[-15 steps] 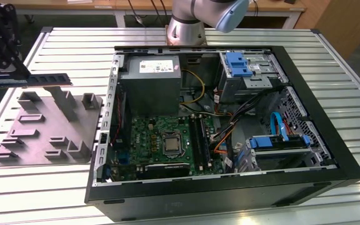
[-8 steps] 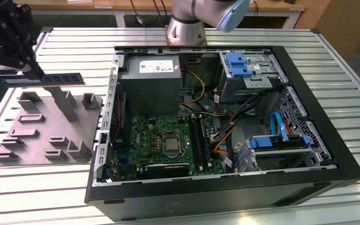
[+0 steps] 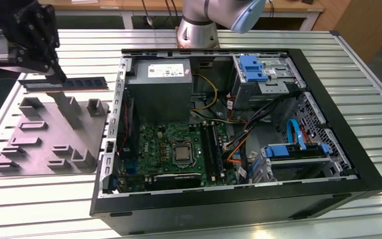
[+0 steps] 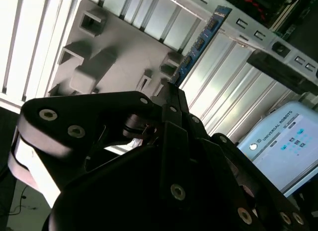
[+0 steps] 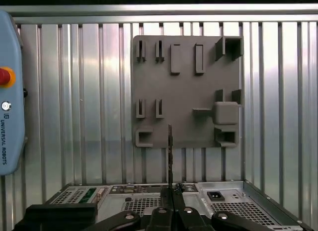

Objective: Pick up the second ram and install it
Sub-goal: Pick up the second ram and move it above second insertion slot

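Observation:
The second ram point(image 3: 68, 83), a thin blue stick with dark chips, hangs level in the air above the grey holder plate point(image 3: 45, 144) at the exterior view's left. My black gripper point(image 3: 59, 78) is shut on the middle of it. In the first wrist view the ram point(image 5: 170, 151) appears edge-on, rising from between my closed fingertips point(image 5: 170, 193) over the plate point(image 5: 184, 92). In the second wrist view the bluish stick point(image 4: 201, 42) sticks out past the gripper point(image 4: 171, 89). The motherboard's long black slots point(image 3: 211, 144) lie inside the open computer case.
The open computer case point(image 3: 330, 114) takes up the middle and right of the ribbed metal table point(image 3: 45, 199). It holds a power supply point(image 3: 159, 84), blue drive brackets point(image 3: 252, 67) and cables. The arm's base point(image 3: 198, 27) stands behind it. A teach pendant point(image 5: 9, 92) lies beside the plate.

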Available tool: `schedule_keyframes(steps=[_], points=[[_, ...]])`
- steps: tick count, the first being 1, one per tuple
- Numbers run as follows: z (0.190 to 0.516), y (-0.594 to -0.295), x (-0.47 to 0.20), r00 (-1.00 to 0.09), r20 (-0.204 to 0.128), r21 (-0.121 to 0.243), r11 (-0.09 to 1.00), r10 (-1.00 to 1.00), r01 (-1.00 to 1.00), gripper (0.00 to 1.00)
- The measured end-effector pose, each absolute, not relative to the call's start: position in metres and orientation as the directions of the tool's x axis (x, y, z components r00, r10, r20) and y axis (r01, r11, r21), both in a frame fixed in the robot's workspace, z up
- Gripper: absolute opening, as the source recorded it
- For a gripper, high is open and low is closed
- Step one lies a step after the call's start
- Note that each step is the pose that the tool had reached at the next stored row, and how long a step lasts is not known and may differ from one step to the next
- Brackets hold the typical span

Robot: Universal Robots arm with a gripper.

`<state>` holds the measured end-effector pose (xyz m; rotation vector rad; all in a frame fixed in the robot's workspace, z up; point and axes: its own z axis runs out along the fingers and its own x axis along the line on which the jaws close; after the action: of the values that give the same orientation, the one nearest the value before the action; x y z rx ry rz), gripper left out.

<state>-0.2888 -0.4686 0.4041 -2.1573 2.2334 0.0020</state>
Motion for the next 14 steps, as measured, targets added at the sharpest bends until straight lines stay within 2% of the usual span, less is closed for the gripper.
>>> schedule_keyframes(steps=[14], points=[[0.404,-0.469,-0.237,-0.034,-0.027,-0.022,0.035,-0.999,-0.999,0.11]])
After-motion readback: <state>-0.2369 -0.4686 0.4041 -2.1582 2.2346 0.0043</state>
